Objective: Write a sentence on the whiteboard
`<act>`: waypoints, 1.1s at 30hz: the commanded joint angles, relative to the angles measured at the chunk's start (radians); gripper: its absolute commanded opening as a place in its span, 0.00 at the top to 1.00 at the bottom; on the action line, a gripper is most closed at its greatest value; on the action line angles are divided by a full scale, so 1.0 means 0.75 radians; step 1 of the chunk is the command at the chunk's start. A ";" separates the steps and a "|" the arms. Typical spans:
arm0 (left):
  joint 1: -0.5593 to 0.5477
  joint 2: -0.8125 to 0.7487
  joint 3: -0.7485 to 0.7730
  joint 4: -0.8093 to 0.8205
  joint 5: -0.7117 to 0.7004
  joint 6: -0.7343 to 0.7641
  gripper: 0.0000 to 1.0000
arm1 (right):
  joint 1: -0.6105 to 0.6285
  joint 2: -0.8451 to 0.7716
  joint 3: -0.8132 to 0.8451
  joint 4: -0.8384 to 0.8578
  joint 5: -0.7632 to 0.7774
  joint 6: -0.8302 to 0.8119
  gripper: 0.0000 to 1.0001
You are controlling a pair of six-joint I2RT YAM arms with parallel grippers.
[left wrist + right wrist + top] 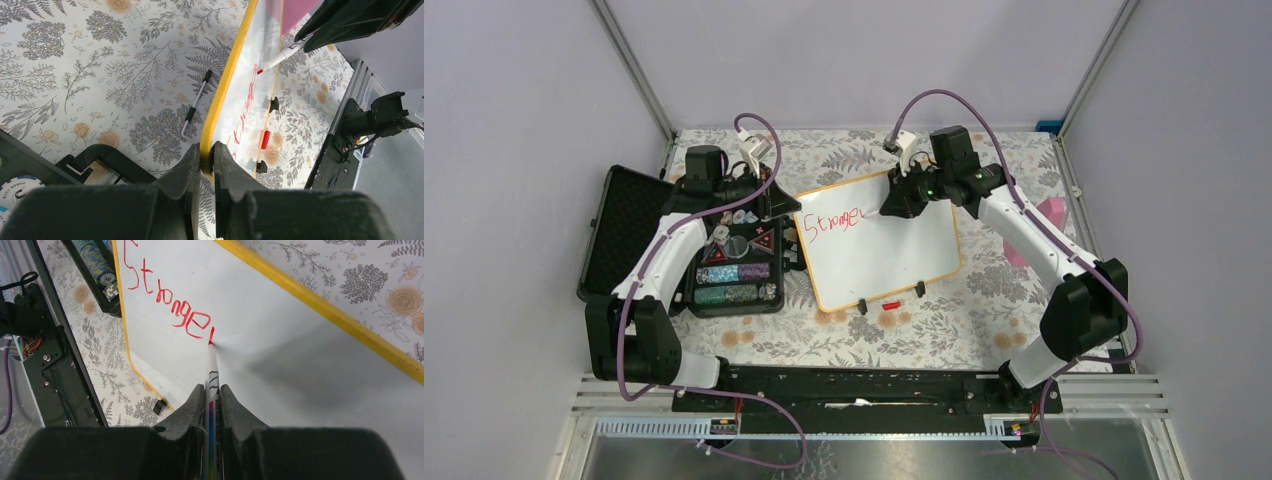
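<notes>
The whiteboard [884,250], white with a tan frame, lies tilted mid-table with red writing "Stronge" and a fresh stroke on it. My left gripper [786,205] is shut on the board's left frame edge [220,100], jaws pinching the yellow rim [206,159]. My right gripper [899,200] is shut on a white marker [212,390] whose red tip touches the board [280,355] just after the last letter. The marker [280,54] also shows in the left wrist view. A red marker cap [891,304] lies by the board's near edge, between its two black clip feet.
An open black chip case [724,250] with poker chips lies left of the board under my left arm. A pink object [1049,225] sits at the right by my right arm. A thin metal handle [194,110] lies on the floral cloth near the board.
</notes>
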 commanded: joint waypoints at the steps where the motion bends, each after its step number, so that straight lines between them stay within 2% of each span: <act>1: -0.031 -0.009 -0.021 -0.022 -0.016 0.057 1.00 | -0.009 -0.046 -0.037 0.035 0.022 -0.025 1.00; 11: -0.031 -0.007 -0.021 -0.021 -0.017 0.056 1.00 | -0.009 -0.049 -0.075 0.037 -0.002 -0.024 1.00; 33: -0.031 -0.013 -0.023 -0.021 -0.019 0.059 1.00 | -0.015 0.005 0.045 0.038 0.046 0.005 1.00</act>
